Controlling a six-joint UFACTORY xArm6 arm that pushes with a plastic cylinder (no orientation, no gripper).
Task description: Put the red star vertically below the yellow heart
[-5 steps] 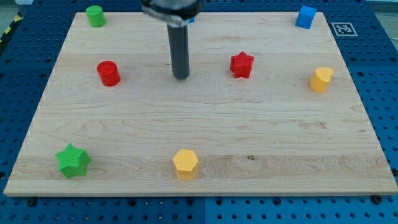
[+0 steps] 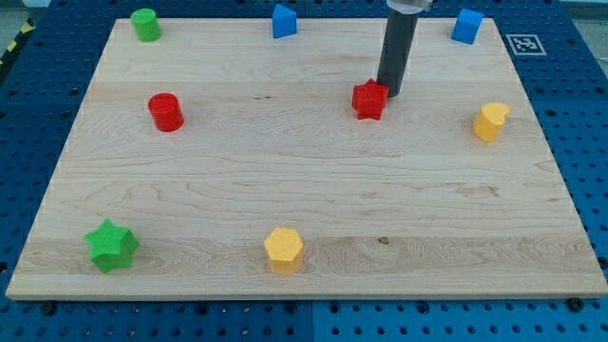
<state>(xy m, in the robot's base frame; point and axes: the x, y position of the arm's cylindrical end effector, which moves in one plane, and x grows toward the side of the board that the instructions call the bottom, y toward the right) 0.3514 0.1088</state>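
The red star [image 2: 370, 100] lies on the wooden board [image 2: 304, 209] right of its middle, in the upper half. The yellow heart [image 2: 490, 122] lies near the board's right edge, to the right of the star and slightly lower. My tip [image 2: 389, 92] stands at the star's upper right corner, touching it or nearly so. The dark rod rises from there out of the view's top.
A red cylinder [image 2: 165, 111] is at the left. A green cylinder [image 2: 145, 24] is at top left. A blue block [image 2: 283, 20] and a blue cube [image 2: 466, 26] sit along the top edge. A green star [image 2: 111, 245] and a yellow hexagon [image 2: 283, 250] lie near the bottom edge.
My tip has moved to the right and slightly up, from left of the red star to its upper right corner. No block has visibly moved.
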